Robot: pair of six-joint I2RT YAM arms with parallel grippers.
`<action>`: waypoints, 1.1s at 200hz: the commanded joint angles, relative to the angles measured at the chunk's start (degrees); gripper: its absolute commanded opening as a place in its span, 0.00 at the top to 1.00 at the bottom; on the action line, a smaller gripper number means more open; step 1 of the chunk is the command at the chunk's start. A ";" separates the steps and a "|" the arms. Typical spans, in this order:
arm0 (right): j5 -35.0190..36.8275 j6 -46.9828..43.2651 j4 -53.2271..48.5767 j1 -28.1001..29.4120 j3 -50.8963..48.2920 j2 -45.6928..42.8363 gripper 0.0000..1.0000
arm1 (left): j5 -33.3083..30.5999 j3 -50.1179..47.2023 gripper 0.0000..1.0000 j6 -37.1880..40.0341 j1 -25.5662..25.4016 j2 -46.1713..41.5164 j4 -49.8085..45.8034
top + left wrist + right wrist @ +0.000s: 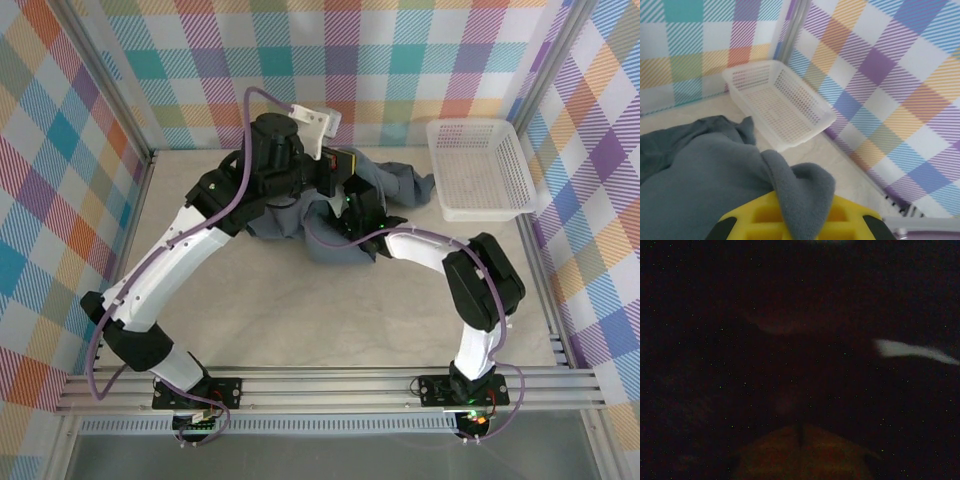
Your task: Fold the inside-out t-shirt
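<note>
From above, the inside-out t-shirt (398, 184) lies crumpled in a heap on the far middle of the table (300, 310), just to the left of the white basket (480, 211). One corner of the cloth nearly reaches the basket. The left arm comes from the near left, and the left gripper (343, 170) is over the middle of the heap. The right arm bends in from the near right. The right gripper (352, 213) is low in the near part of the cloth.

In the left wrist view, the left gripper (801, 212) has its yellow fingers (760, 220) pinching a thick fold of the t-shirt (705, 185). The fold stands up between them. Behind it the basket (785, 102) sits on the table against the checked wall.

The right wrist view is almost black. At the bottom the right gripper (800, 432) shows dimly, its fingers pressed together with only a thin line between them. I cannot tell if cloth is caught there. A pale streak (912, 351) crosses the right side.
</note>
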 commanded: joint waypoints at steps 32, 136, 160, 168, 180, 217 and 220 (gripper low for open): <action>-24.20 33.43 6.52 -5.55 -1.37 -1.37 1.00 | 1.46 -2.10 1.00 0.73 0.96 0.25 -1.43; -7.99 42.85 -24.40 -1.53 17.16 9.09 0.54 | 14.90 25.97 1.00 -4.96 0.79 15.54 -1.33; -7.71 41.50 -30.58 -0.29 22.31 16.85 0.40 | 17.45 30.59 1.00 -4.07 -0.22 17.05 -1.02; -8.17 39.92 -35.20 -0.29 26.00 19.91 0.36 | 18.02 32.01 1.00 -1.88 -0.92 17.29 -1.90; -9.05 37.66 -39.22 -0.25 29.41 23.20 0.32 | 17.65 34.14 1.00 0.98 -2.04 17.25 -3.26; -6.57 30.88 -48.14 0.16 35.73 27.70 0.05 | 17.34 34.99 1.00 5.89 -3.49 15.10 -4.68; -6.36 30.05 -49.12 0.37 36.31 28.19 0.04 | 17.18 35.00 1.00 6.61 -3.68 14.89 -4.94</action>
